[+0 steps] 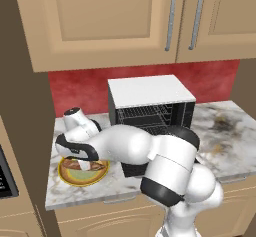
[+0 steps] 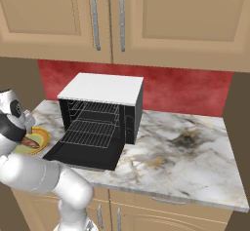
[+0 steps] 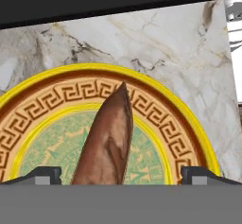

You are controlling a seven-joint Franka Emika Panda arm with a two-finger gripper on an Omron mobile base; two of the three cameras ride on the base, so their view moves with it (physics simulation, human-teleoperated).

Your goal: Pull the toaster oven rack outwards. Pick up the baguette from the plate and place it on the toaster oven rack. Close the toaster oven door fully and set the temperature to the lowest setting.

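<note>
Our gripper (image 3: 121, 175) is wide open, with the baguette (image 3: 106, 145) on the plate (image 3: 189, 119) between its jaws.

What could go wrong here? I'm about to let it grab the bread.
The open pincer straddles the baguette, but the loaf tapers; closing near its narrow end could let it slip or swing.
The baguette lies flat on the plate; going lower may press the fingertips against the plate and shift it.
The open door lies close beside the plate; lifting sideways could clip it.
</note>
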